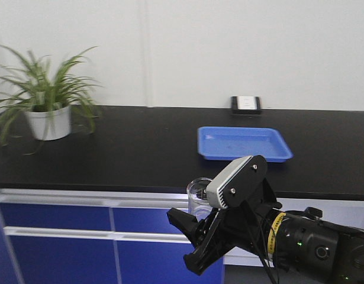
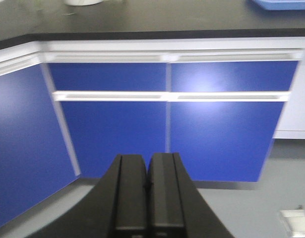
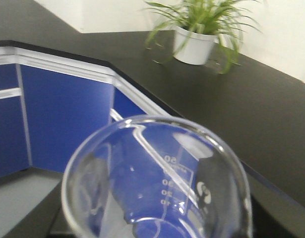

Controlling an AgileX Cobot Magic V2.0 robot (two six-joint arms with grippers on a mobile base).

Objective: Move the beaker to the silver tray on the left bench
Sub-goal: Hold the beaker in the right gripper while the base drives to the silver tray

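Note:
A clear glass beaker with printed graduation marks is held in my right gripper, in the air in front of the black bench's front edge. In the right wrist view the beaker fills the lower half and hides the fingers behind it. My left gripper is shut and empty, held low and facing the blue cabinet doors. No silver tray shows in any view.
A black bench runs along the wall over blue cabinets. A blue tray lies on it at the right and a potted plant at the left. The bench turns a corner near the plant.

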